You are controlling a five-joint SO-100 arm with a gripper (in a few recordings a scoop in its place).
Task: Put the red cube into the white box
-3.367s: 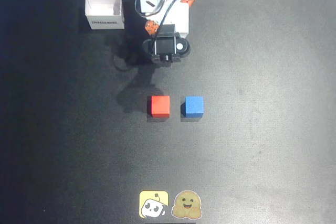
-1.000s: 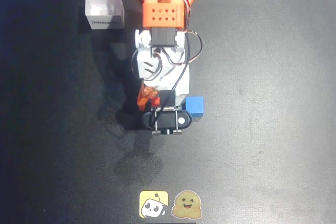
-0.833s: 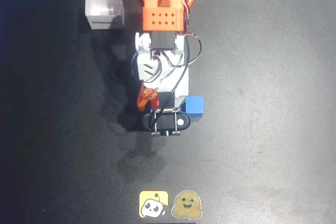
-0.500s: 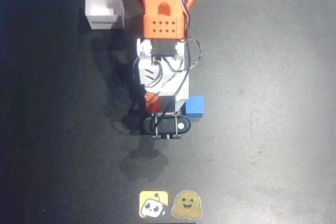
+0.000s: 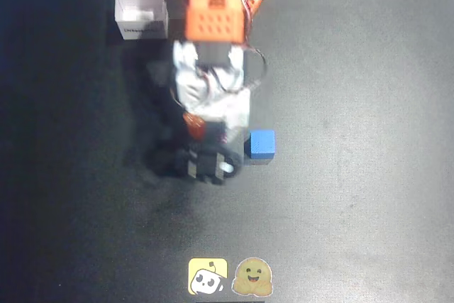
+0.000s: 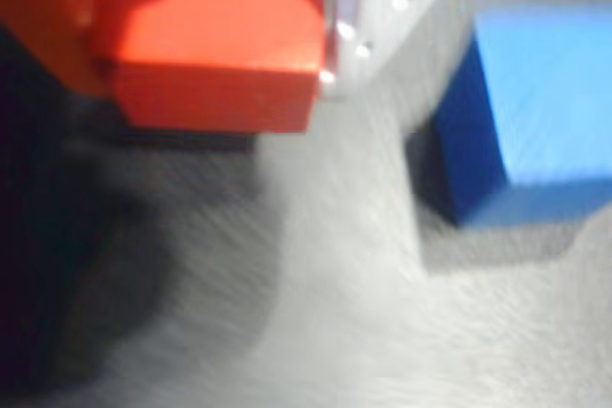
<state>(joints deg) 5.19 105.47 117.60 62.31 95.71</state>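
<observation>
Since the frame half a second earlier, the arm (image 5: 211, 12) has swung a little toward the left of the overhead picture and its lower half is now smeared with motion blur; the dark camera block at the wrist sits further left than before, with a clearer gap between it and the blue cube (image 5: 262, 143), which has not shifted. In the overhead view the gripper (image 5: 201, 133) lies under the white wrist housing, and only a small reddish patch shows there, too blurred to tell cube from orange finger. The wrist view gives what the overhead cannot: the red cube (image 6: 218, 40) sits in the upper left of the frame, pressed against an orange finger (image 6: 43, 16) on its left and a pale finger (image 6: 346, 7) on its right, so the fingers are closed around it. A dark shadow lies directly beneath the cube, and whether its underside touches the counter (image 6: 335, 312) cannot be told from the blur. The blue cube (image 6: 535, 112) stands apart at the right of the wrist frame, resting on the counter. The overhead view alone shows the white box (image 5: 141, 10) in the upper left, open-topped, well apart from both cubes, and two stickers (image 5: 230, 277) at the bottom edge of the dark counter (image 5: 355, 175).
</observation>
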